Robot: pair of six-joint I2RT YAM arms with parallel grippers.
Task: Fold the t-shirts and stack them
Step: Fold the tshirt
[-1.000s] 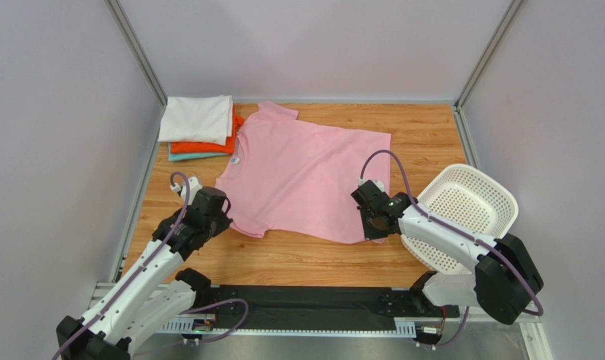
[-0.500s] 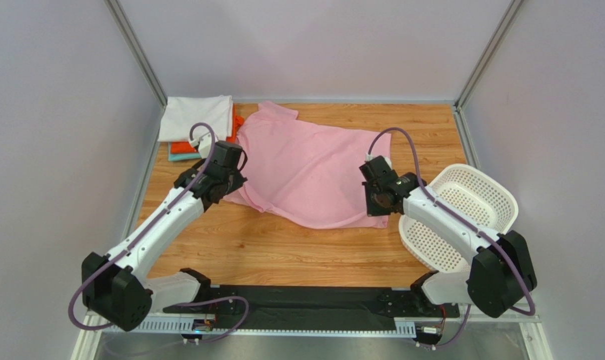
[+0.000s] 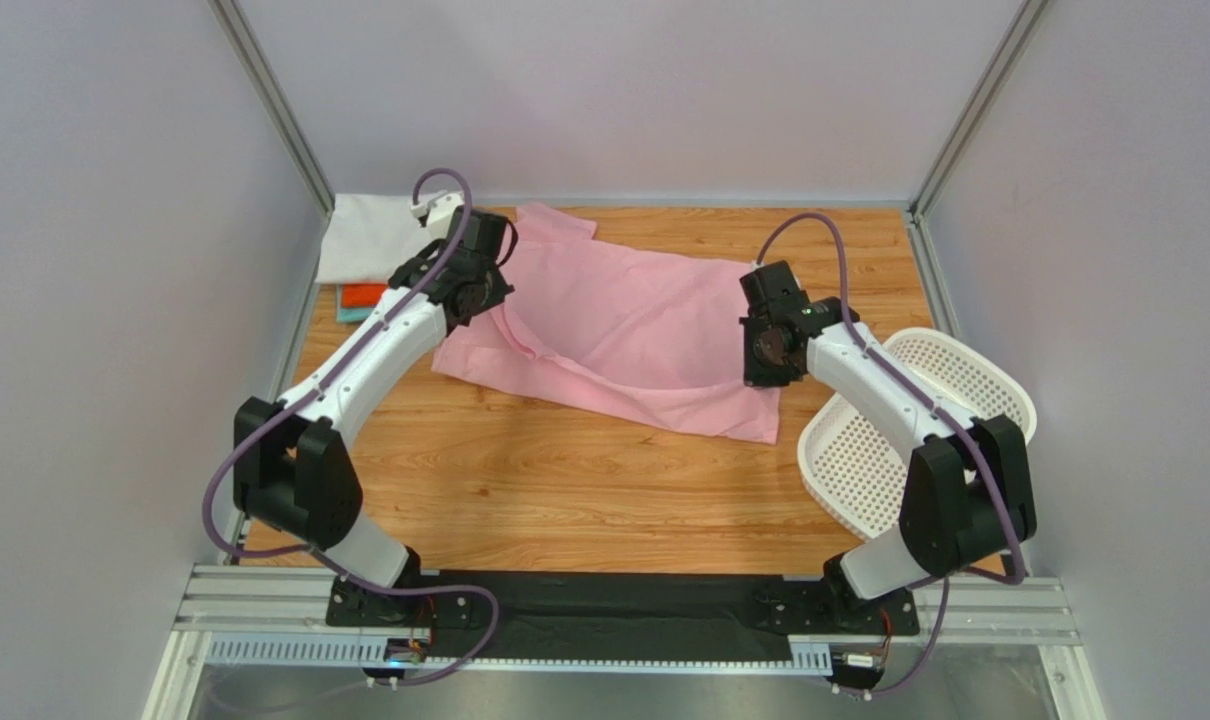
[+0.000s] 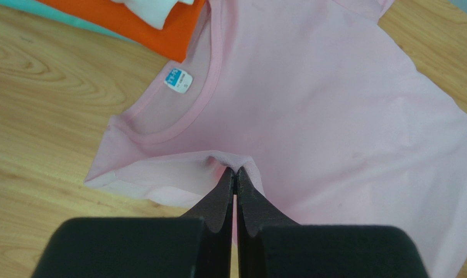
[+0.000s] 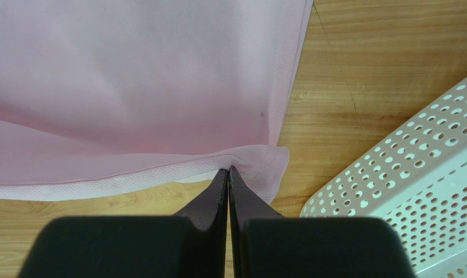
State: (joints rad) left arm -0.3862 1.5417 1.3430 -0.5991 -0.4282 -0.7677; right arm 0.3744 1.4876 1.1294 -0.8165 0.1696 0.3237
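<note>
- Two pairs of jaws are pinching pink cloth: the left gripper [image 4: 234, 172] is clamping a raised pleat by the sleeve, and the right gripper [image 5: 228, 169] is closing tight on the hem corner.
- Just beyond the left jaws, the pink t-shirt [image 3: 626, 338] is lying with its collar and neck label [image 4: 178, 80] facing up. Ahead of the right jaws, the carried layer is draping over the layer resting on the wooden table [image 3: 566, 480].
- One second ago the shirt was lying spread flat with both arms at its near edge. Now both arms are reaching far across, bringing that edge over toward the far side.
- Judging by this, the first lengthwise fold is nearing completion, with lowering and releasing likely coming next.
- Farther off, beyond and left of the left jaws, the white t-shirt [image 3: 368, 237], orange-red t-shirt [image 4: 131, 26] and teal t-shirt [image 3: 353, 317] are waiting folded in a stack.
- Right of the right jaws, the perforated basket [image 5: 404, 197] is sitting close by.
</note>
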